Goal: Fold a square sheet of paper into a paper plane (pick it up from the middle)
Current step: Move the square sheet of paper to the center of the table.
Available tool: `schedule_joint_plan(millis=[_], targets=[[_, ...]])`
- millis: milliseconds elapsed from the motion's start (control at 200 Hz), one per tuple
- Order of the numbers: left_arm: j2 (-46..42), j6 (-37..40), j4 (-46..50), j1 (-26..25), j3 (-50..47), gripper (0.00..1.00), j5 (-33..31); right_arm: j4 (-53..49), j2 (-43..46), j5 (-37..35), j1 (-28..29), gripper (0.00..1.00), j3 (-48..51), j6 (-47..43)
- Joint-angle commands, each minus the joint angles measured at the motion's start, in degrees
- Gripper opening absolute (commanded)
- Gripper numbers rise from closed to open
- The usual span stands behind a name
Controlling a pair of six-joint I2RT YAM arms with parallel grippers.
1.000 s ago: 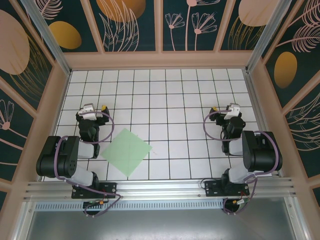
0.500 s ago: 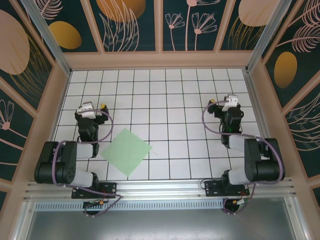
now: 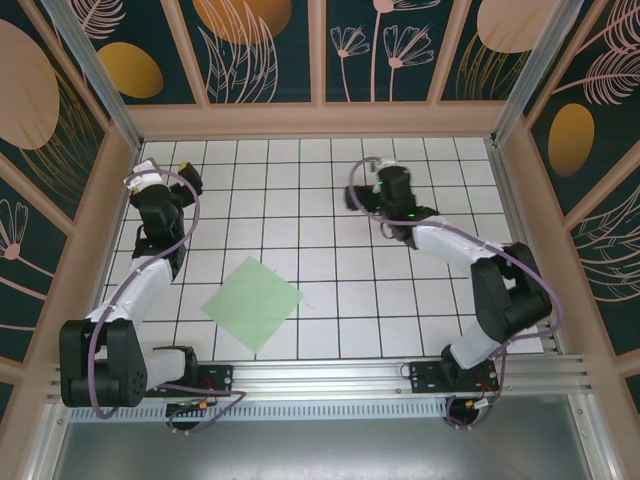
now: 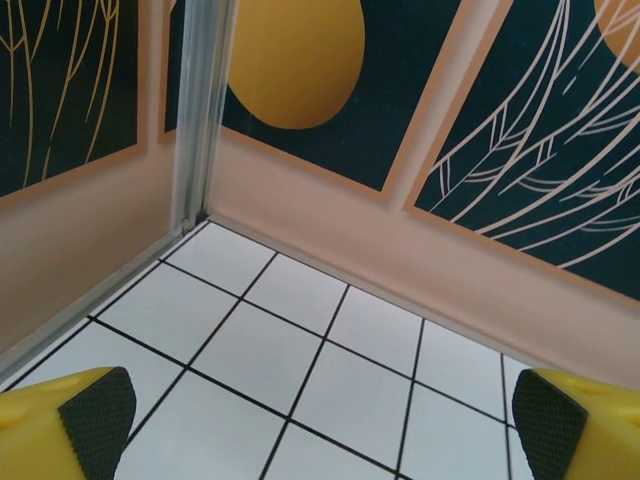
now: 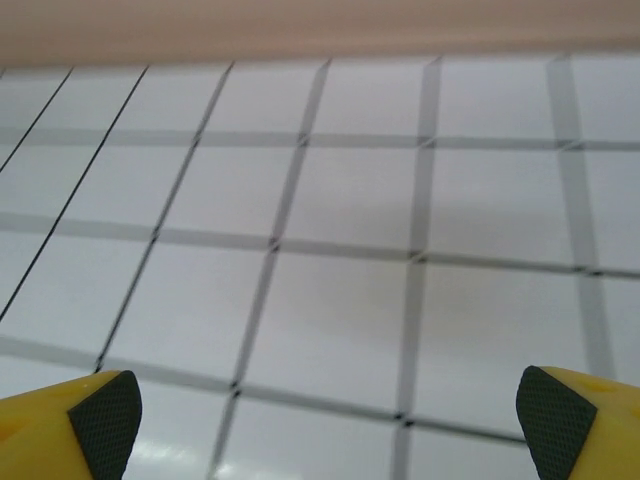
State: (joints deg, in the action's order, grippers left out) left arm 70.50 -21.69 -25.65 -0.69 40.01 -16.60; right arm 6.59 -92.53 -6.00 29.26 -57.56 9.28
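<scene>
The square sheet of paper [image 3: 253, 303] lies flat on the desk [image 3: 340, 290], front-left, well apart from both arms. The left pincer [image 4: 322, 412] and right pincer [image 5: 330, 418] gape wide, empty. Pinched mid-sheet, thin paper (flush on tile) may slide or crumple. The right wrist view is blurred, and its fingers are cut off.
</scene>
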Motion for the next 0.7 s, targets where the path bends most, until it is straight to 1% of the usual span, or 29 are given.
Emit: schedule_joint_plan(millis=[0, 40, 115, 245, 390, 555, 691], targets=[[-1.0, -4.9, 12.0, 0.3, 2.4, 0.99, -0.3, -7.8, -4.6, 0.9, 7.9, 0.99, -5.4, -2.6], [-1.2, -5.4, 13.2, 0.3, 2.9, 0.99, -0.7, -8.8, -6.6, -0.7, 10.9, 0.99, -7.1, -3.6], [-1.5, -7.6, 16.1, 0.3, 4.4, 0.98, -2.1, -10.8, -10.6, -0.8, 15.7, 0.98, -10.3, -5.3], [-1.7, -9.0, 19.9, 0.3, 6.6, 0.98, -2.5, -13.0, -15.6, -2.3, 21.4, 0.98, -14.7, -6.7], [-1.2, -9.7, 21.9, 0.3, 8.0, 0.98, -3.3, -16.1, -20.9, 0.3, 25.6, 0.97, -19.3, -9.9], [-0.5, -8.6, 23.3, 0.3, 9.3, 0.98, -2.2, -21.5, -27.5, -1.9, 30.3, 0.97, -25.7, -14.4], [-0.2, -8.3, 23.7, 0.3, 9.8, 0.99, -1.8, -23.3, -30.6, -2.9, 31.3, 0.97, -28.8, -15.3]])
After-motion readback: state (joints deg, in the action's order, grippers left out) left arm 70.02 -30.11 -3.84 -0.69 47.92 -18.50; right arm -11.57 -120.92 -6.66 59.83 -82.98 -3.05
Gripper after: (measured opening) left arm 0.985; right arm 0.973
